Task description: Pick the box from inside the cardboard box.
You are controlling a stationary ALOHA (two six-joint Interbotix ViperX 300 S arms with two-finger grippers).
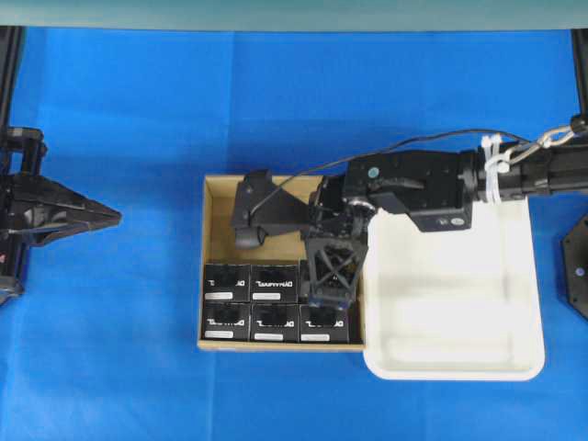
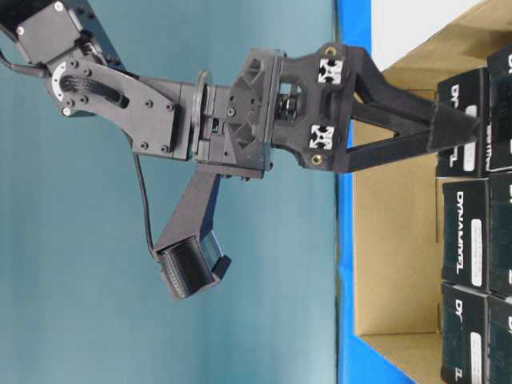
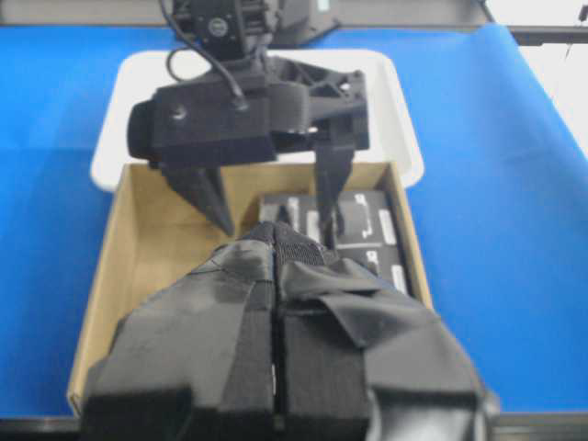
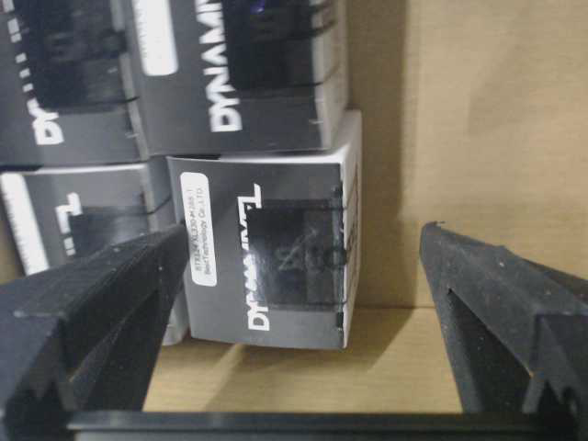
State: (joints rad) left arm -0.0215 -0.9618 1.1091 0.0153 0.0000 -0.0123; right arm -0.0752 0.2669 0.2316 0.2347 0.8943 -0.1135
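I'm on the approach: my right gripper (image 4: 294,312) is down inside the carton (image 1: 217,266), jaws spread as wide as they go, holding nothing. The target box (image 4: 266,248) sits in the back row against the carton's right wall, between the fingers in the wrist view; I can't tell whether a fingertip touches it. Next I'd judge it calls for lowering a little so the fingers straddle its sides, one in the gap beside the neighbouring box, then closing. My left gripper (image 3: 276,367) rests pressed together well left of the carton, empty.
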